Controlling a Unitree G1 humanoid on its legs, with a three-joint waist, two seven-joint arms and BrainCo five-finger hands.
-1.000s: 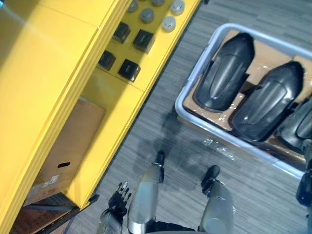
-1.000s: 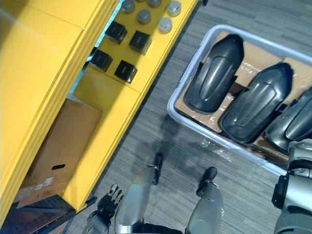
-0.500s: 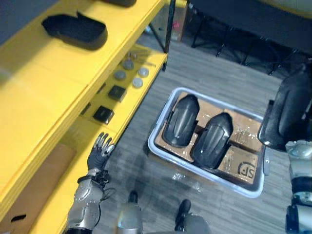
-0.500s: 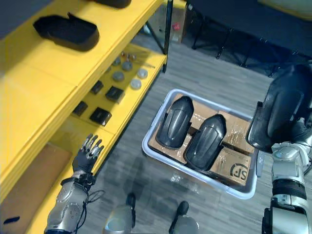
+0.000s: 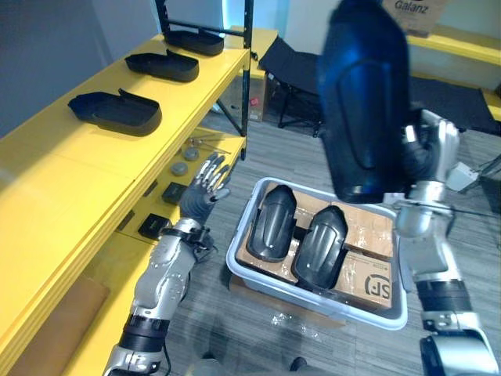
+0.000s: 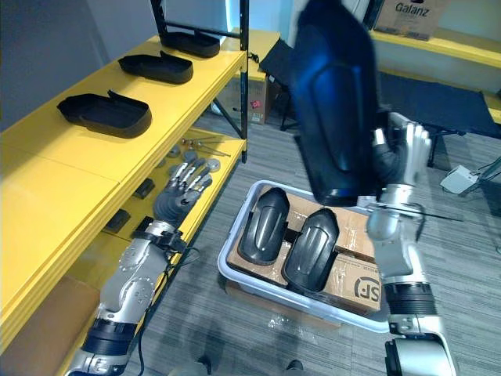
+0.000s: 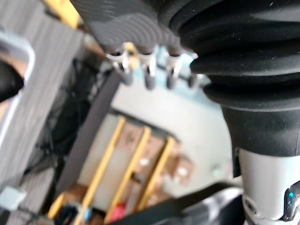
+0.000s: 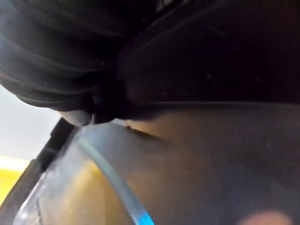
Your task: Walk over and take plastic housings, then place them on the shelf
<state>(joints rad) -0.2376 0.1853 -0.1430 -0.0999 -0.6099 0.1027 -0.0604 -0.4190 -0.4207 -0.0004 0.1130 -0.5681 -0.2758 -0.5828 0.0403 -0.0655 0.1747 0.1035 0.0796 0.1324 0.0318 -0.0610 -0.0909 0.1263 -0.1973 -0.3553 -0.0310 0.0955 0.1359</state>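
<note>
A large black plastic housing (image 5: pixel 364 102) is held upright, high above the grey bin (image 5: pixel 239 227), with my right hand (image 5: pixel 430 153) shut on its edge. That housing also shows dark and close in the right wrist view (image 8: pixel 211 51). Two more black housings (image 5: pixel 270 222) (image 5: pixel 319 243) lie side by side in the bin on cardboard boxes (image 5: pixel 368 282). My left hand (image 5: pixel 205 188) is open with straight fingers (image 7: pixel 150 75), raised between the bin and the yellow shelf (image 5: pixel 70 172). Three black housings (image 5: pixel 116 112) (image 5: pixel 164 66) (image 5: pixel 196 41) lie on the shelf's top level.
Small black blocks (image 5: pixel 168 190) and grey discs (image 5: pixel 178 168) lie on the shelf's lower level. A brown cardboard box (image 5: pixel 47 329) sits at the bottom of the shelf. A black shelf post (image 5: pixel 247 78) stands at the top level's far end, and a black folding cot stands behind.
The camera has swung upward. My right hand has lifted the housing from inside the bin to high above it. My left hand has risen from low by the shelf to beside the bin.
</note>
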